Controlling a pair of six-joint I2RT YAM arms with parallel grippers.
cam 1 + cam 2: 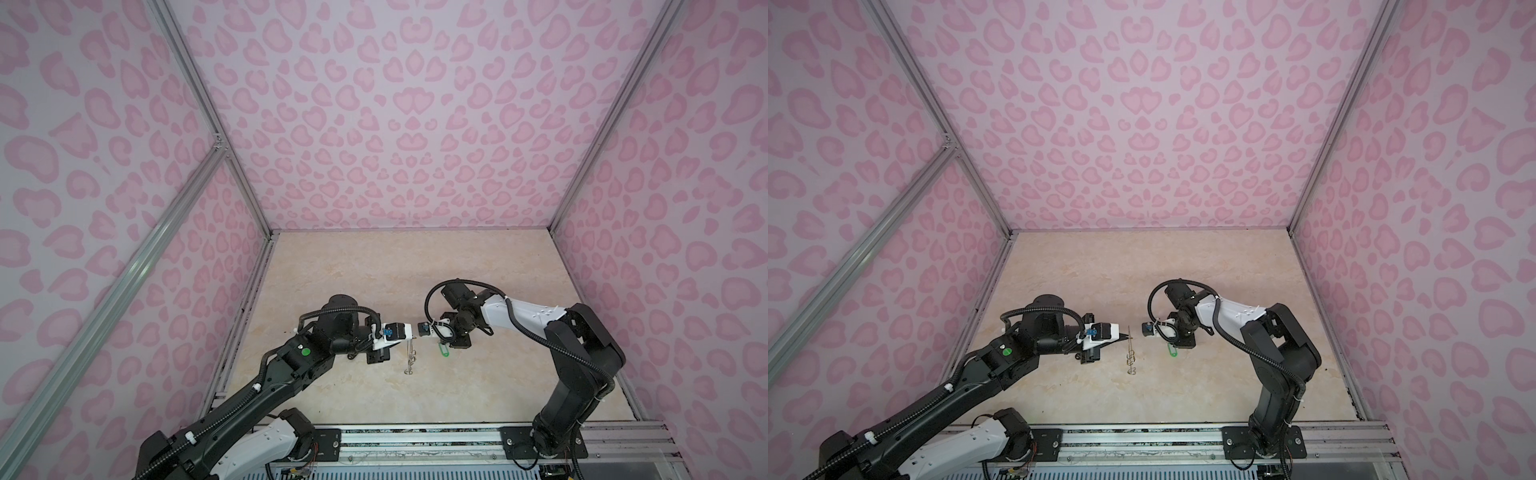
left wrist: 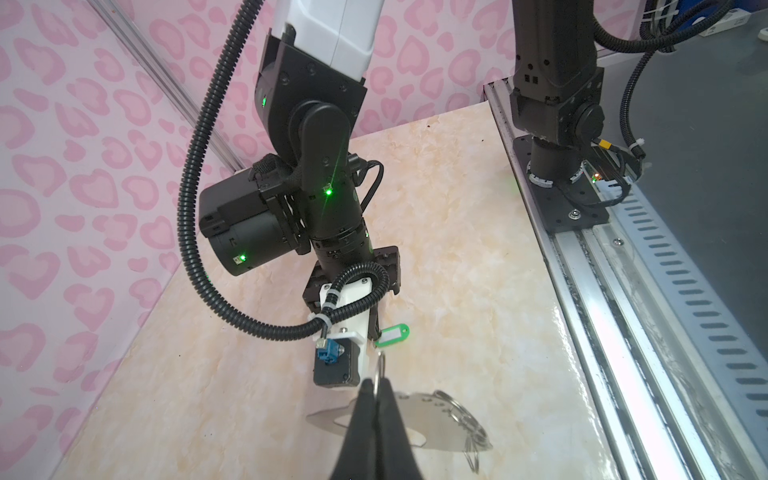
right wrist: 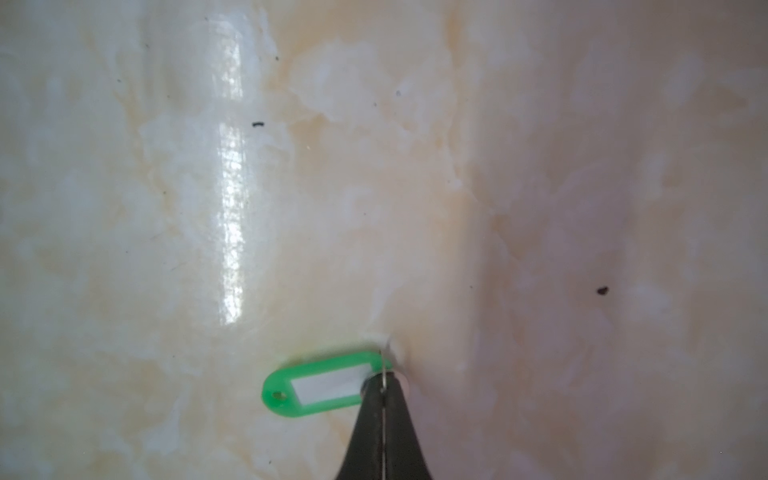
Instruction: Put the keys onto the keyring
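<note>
The keyring (image 2: 436,419) is a flat grey plate with wire rings along one edge. It hangs from my left gripper (image 2: 376,386), which is shut on one of its wire rings (image 2: 380,368). In both top views the keyring (image 1: 411,355) (image 1: 1130,357) shows edge-on under the left gripper (image 1: 411,338) near the table's middle. A short way to its right, my right gripper (image 3: 384,380) points down and is shut on the thin metal of a key with a green tag (image 3: 320,388) (image 1: 444,350). The key's blade is hidden by the fingers.
The marble-patterned tabletop (image 1: 374,270) is walled by pink patterned panels at the back and both sides. An aluminium rail (image 1: 415,440) runs along the front edge, carrying the right arm's base (image 1: 544,440).
</note>
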